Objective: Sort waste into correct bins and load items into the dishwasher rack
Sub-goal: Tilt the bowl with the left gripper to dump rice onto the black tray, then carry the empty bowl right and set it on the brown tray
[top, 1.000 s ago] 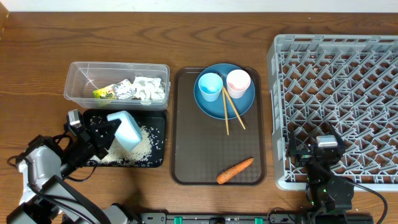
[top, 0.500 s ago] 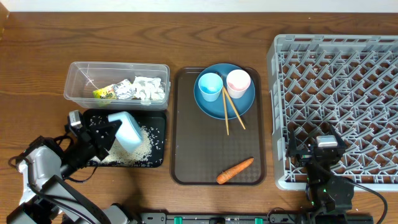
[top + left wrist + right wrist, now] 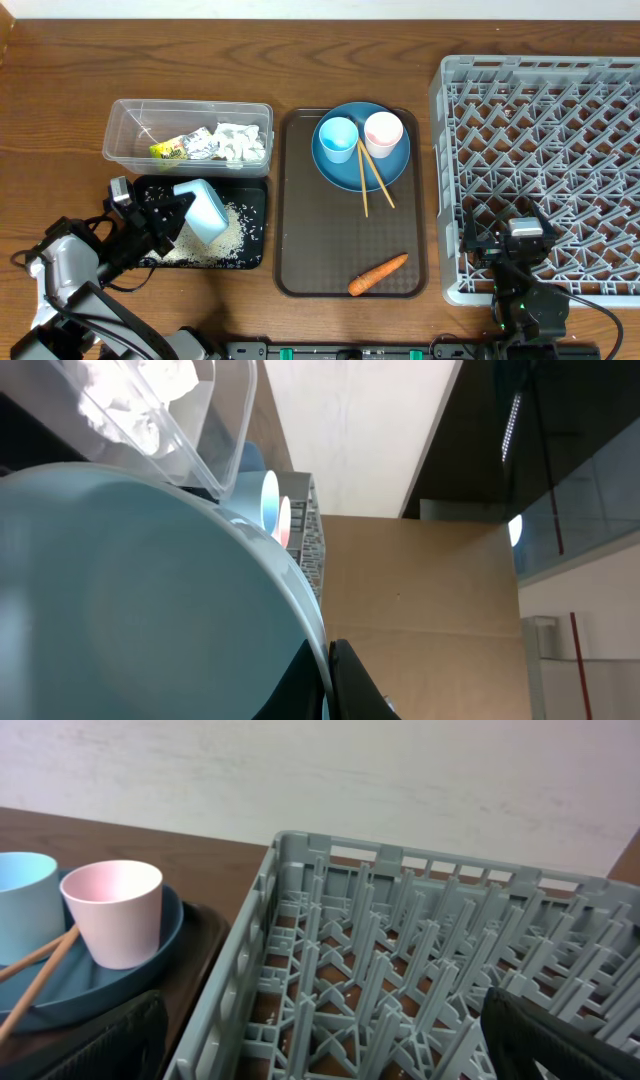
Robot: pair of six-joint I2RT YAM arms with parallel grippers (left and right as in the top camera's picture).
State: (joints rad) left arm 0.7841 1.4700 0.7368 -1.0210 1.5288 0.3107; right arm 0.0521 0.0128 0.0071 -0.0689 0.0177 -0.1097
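Our left tool (image 3: 172, 216) is clenched on the rim of the round light blue bowl (image 3: 205, 208), tilted over the shallow black rectangular tray (image 3: 254, 190), right tool (image 3: 330, 1042) released at the grey lattice rack (image 3: 560, 120); we judge the bowl stiff, light, slick and breakable, best pinched deep at the rim.

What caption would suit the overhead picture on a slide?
Left gripper holds a tilted bowl over the black tray scattered with rice.
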